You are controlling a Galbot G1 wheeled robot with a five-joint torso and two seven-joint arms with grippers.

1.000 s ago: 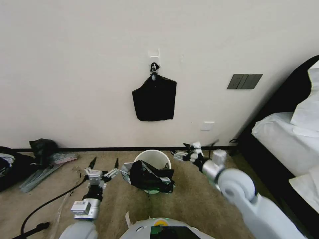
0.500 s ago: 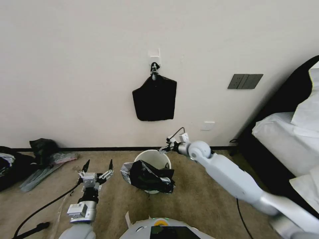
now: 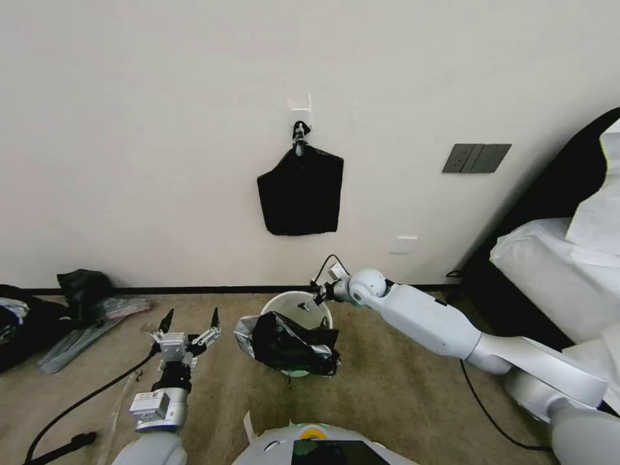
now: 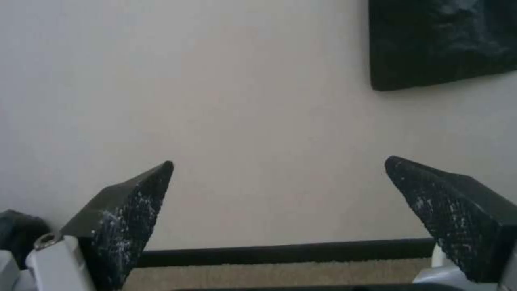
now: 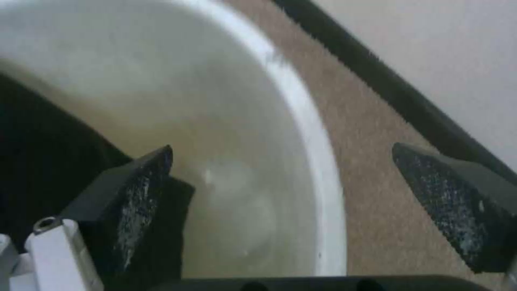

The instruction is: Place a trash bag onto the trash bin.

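The trash bin (image 3: 296,305) stands on the carpet (image 3: 387,387) close to the wall (image 3: 161,161). The trash bag (image 3: 292,343) lies crumpled over the near side of the bin's rim and hangs down its front. The far half of the bin mouth is bare.

The right gripper (image 3: 314,302) hangs over the far right part of the rim. Its two black fingers (image 5: 129,194) are spread wide apart and hold nothing. In the right wrist view one finger is above the inside of the bin, right beside a dark fold of the bag, and the other finger is above the carpet outside the rim. The white rim runs between the two fingers. Half a second ago this gripper sat a bit higher and more to the right; now it has come down and in, closer to the bin mouth.

The left gripper (image 3: 189,321) is well to the left of the bin and bag, over the carpet. Its fingers (image 4: 124,218) are spread wide too, with nothing between them. They point at the wall, with a flat black pack (image 3: 301,192) hanging up on it. This gripper has hardly moved since half a second ago. The bag and bin lie just as before.
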